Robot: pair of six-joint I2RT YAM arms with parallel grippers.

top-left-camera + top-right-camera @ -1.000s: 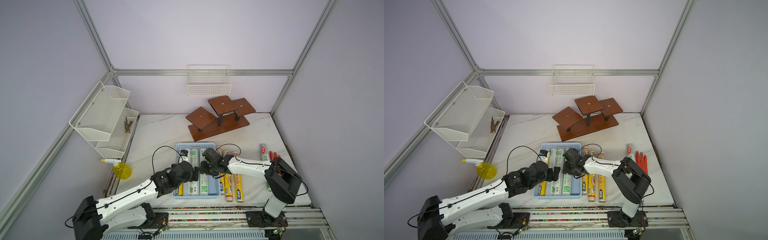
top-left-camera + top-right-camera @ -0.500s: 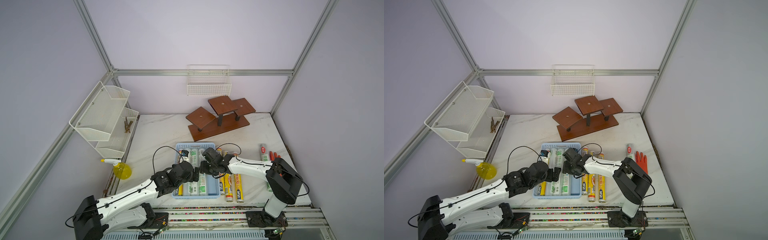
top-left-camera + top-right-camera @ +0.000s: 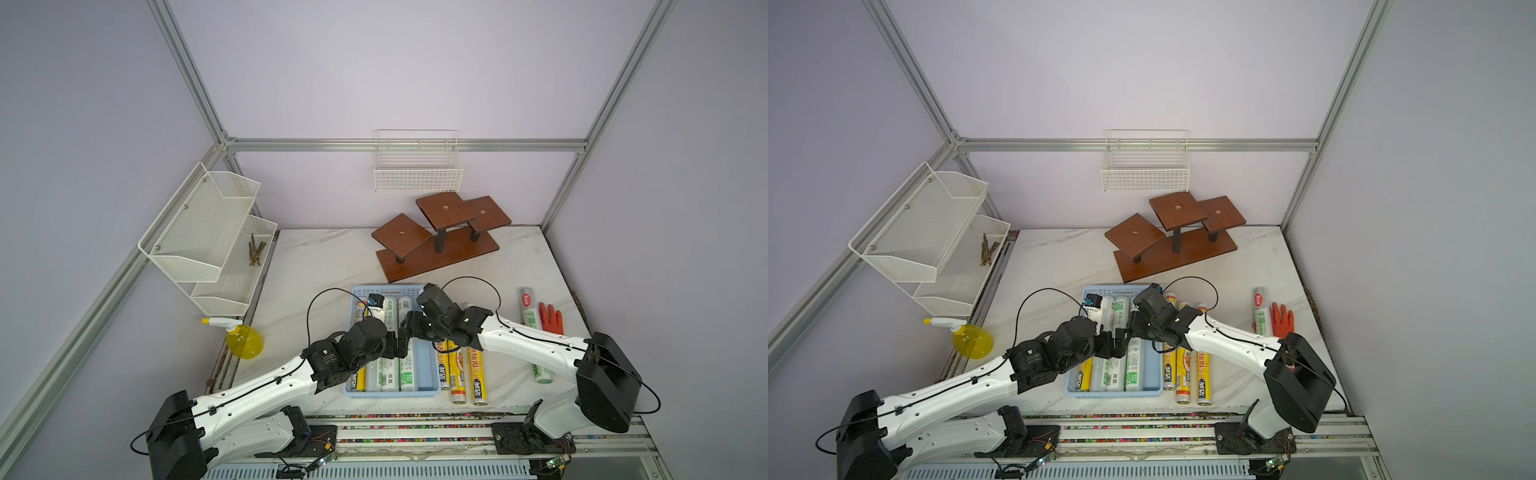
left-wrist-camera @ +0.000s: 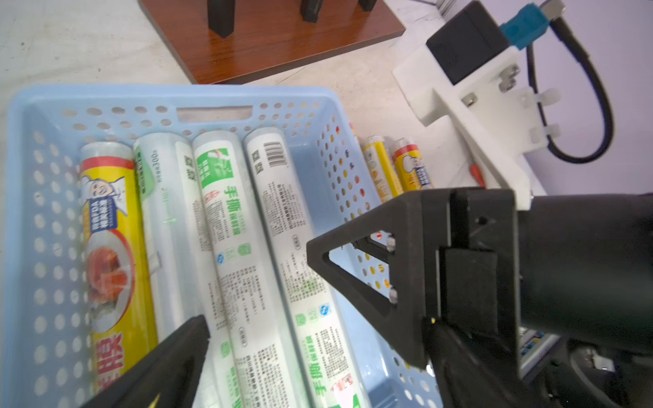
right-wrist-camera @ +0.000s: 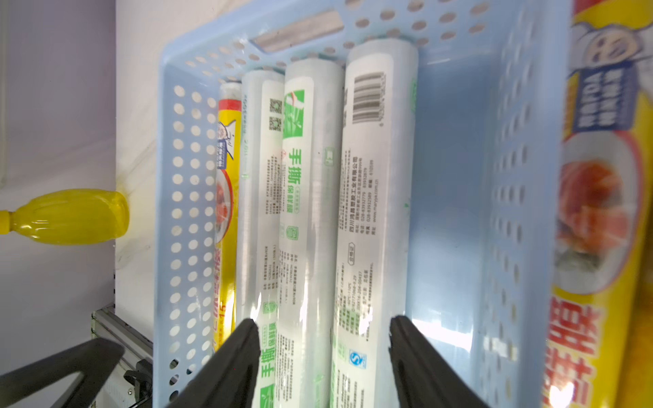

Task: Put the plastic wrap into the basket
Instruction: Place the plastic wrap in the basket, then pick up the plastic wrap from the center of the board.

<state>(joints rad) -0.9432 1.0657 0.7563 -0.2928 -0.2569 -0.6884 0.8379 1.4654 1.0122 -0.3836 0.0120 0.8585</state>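
Four rolls of plastic wrap lie side by side, lengthwise, in the basket. A yellow roll sits against one long wall, then three whitish rolls with green print. The last of these, the barcode roll, leaves a bare strip of floor before the other long wall.

Three more yellow rolls lie on the table just beside the basket and parallel to it, on the right arm's side. A further whitish roll lies well off that way, just beside the red glove. That roll's near end pokes out from under the right arm.

The right gripper hangs low over the basket with its jaws apart, straddling the barcode roll and its neighbour, clamped on nothing. The left gripper is over the basket too, nearly tip to tip with the right one. One finger sits far off-centre in its wrist view, so its jaws are apart and hold nothing.

Farther out are the yellow spray bottle, the wooden stand, the wire basket and the mesh shelf.

Against one second and half a second ago almost nothing differs among the rolls. The same four rolls are in the basket, the same rolls are outside it, but both grippers have risen, the right one more.
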